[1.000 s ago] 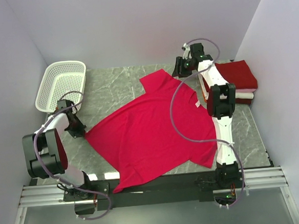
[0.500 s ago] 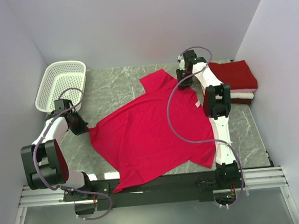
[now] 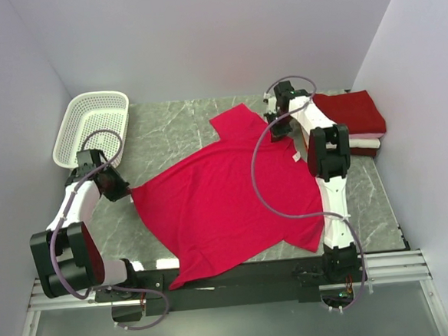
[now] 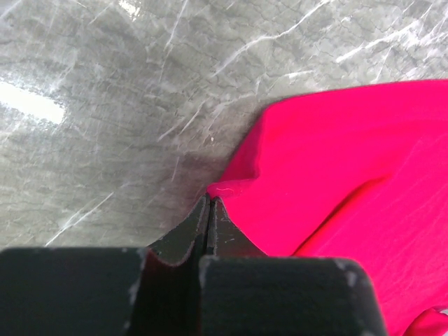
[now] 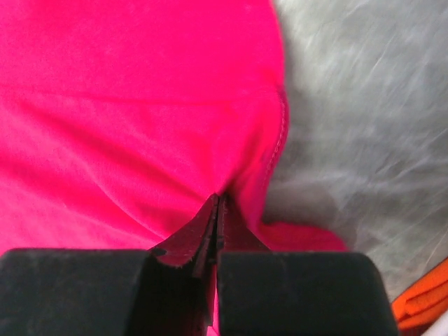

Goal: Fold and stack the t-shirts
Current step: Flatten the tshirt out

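Two grippers are pinching the bright pinkish-red t-shirt (image 3: 226,198), which is lying spread open and skewed on the table (image 3: 167,130), to the right of the basket (image 3: 96,96) and nearer the arm bases. The left gripper (image 3: 124,190) is clenching the shirt corner closest to the basket. In the left wrist view its jaws are pressing together with the hem corner caught at their tips and a small ridge of cloth is rising there. The right gripper (image 3: 281,125) is working on the side of the shirt away from the basket, up by the sleeve. Seen from its wrist camera, its jaws are closed tight on a pucker of cloth beside a stitched edge. Farther still from the basket, at the opposite edge of the table, the crimson t-shirt (image 3: 355,111) is sitting folded on the white t-shirt (image 3: 364,138). The robot appears to be working on the grasp that begins the first fold of this last shirt. Next, the right gripper is likely going to need to open and close again before both arms lift together, holding the cloth taut between them. They would then carry the held edge across the shirt, away from the basket, without either pinch slipping off its thin hem.
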Controlling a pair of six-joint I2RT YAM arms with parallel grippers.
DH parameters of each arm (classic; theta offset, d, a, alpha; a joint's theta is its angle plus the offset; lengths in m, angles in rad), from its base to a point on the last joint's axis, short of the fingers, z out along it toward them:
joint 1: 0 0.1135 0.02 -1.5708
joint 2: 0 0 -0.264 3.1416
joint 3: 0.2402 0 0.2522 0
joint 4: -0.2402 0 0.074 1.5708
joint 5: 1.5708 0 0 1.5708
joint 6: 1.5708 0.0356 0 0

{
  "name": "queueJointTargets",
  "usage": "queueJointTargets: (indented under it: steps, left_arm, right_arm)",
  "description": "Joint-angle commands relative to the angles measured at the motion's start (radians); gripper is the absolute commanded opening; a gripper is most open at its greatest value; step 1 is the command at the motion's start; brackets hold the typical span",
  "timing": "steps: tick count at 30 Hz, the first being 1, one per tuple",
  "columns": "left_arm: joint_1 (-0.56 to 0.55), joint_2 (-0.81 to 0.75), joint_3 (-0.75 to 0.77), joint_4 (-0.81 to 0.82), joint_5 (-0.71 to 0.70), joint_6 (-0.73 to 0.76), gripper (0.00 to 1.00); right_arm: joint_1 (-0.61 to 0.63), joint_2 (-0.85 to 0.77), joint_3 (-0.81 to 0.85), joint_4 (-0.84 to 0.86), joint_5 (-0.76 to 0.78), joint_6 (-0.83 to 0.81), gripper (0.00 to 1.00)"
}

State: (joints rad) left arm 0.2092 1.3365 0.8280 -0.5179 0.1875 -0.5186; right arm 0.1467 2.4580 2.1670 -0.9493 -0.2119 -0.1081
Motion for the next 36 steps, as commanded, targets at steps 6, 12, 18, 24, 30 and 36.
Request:
queueJointTargets:
  steps: [6, 12, 18, 24, 30, 36]
  left_arm:
    - [0.021, -0.071, -0.01, 0.027, 0.036, 0.005, 0.0]
    - [0.027, -0.054, -0.009, 0.045, 0.076, 0.017, 0.0]
    - [0.027, -0.057, -0.023, 0.067, 0.093, 0.035, 0.0]
    - [0.029, -0.04, -0.038, 0.096, 0.128, 0.043, 0.0]
    - [0.029, -0.033, -0.047, 0.107, 0.15, 0.051, 0.0]
    - [0.029, -0.033, -0.052, 0.113, 0.158, 0.051, 0.0]
  right_arm:
    - [0.004, -0.321, -0.566, -0.022, -0.049, -0.183, 0.0]
    - [-0.027, -0.449, -0.56, 0.0, -0.13, -0.232, 0.2]
    - [-0.055, -0.313, -0.229, -0.006, -0.208, -0.174, 0.47]
    - [-0.065, -0.053, 0.15, 0.029, -0.193, -0.032, 0.54]
    - [-0.062, 0.073, 0.271, 0.088, -0.11, 0.08, 0.49]
    - [-0.062, 0.111, 0.266, 0.138, -0.061, 0.105, 0.45]
